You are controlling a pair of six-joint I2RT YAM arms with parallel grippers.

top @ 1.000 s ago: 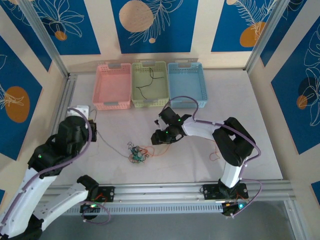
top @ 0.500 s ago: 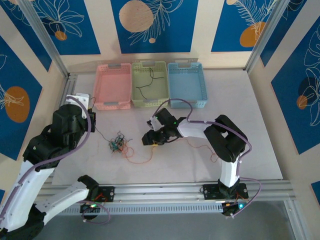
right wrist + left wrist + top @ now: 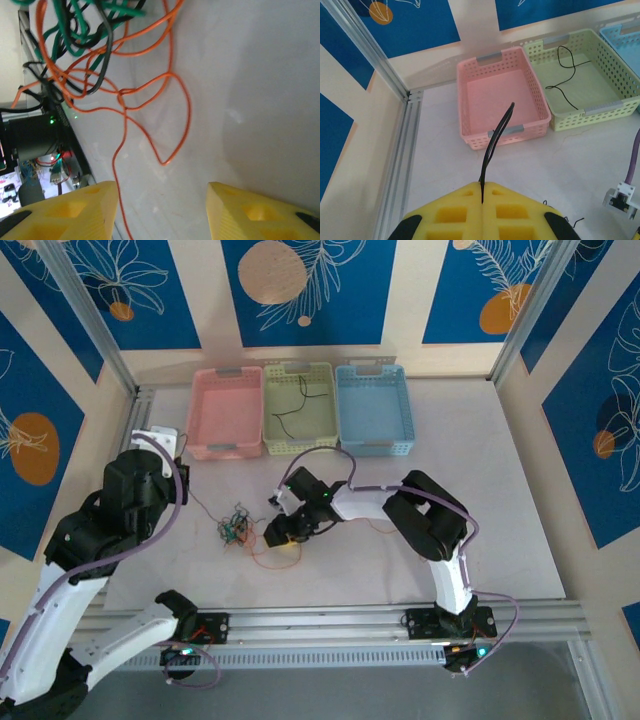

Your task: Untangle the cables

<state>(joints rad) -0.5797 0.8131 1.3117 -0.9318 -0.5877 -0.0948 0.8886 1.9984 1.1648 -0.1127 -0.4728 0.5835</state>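
**Colours Across the Table**

The cables (image 3: 236,525) knot green, orange and black — one black strand (image 3: 495,145) crosses the pink basket (image 3: 464,100). Next come a pale green basket (image 3: 298,447) and a light blue basket (image 3: 375,446). The pads (image 3: 512,212) are yellow. The wall panels (image 3: 350,300) are deep blue — white leaf outlines, orange circles.

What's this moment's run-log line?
left gripper: shut on thin black wire | right gripper: open over loose orange wire | multicoloured wire knot: on table

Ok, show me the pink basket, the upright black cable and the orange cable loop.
pink basket (image 3: 492,92), left wrist view, bare floor inside.
black cable (image 3: 485,165), left wrist view, midway along the upright strand.
orange cable (image 3: 189,107), right wrist view, outer bend of the loop.
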